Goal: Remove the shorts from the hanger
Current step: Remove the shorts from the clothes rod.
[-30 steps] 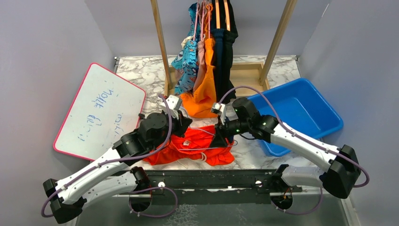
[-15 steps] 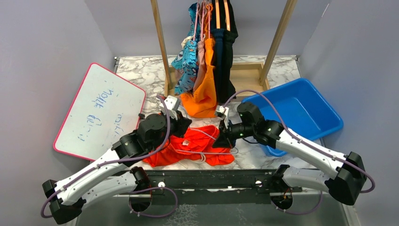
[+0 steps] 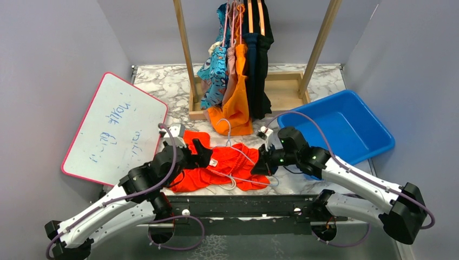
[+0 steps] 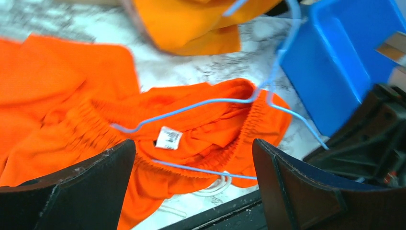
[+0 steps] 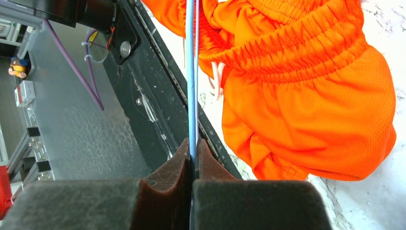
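Note:
Red-orange shorts (image 3: 233, 162) (image 4: 206, 120) (image 5: 306, 96) lie crumpled on the marble table, with a light blue wire hanger (image 4: 191, 106) (image 5: 191, 72) threaded through the elastic waistband. My right gripper (image 3: 258, 162) (image 5: 193, 146) sits at the shorts' right end, shut on the hanger's wire. Over the shorts' left side, my left gripper (image 3: 203, 151) (image 4: 192, 143) stands wide open with nothing between its fingers. Bright orange shorts (image 3: 233, 108), dark shorts (image 3: 260, 70), pink shorts (image 3: 231, 65) and blue cartoon-print shorts (image 3: 216, 76) hang on the rack behind.
The wooden rack (image 3: 281, 86) stands at the back centre. A blue bin (image 3: 346, 130) sits behind my right arm, and a pink-rimmed whiteboard (image 3: 116, 127) lies at the left. A black rail (image 3: 243, 203) runs along the near table edge.
My left gripper let go of the shorts, opened wide and drew back to the near left. My right gripper closed on the hanger wire and shifted right.

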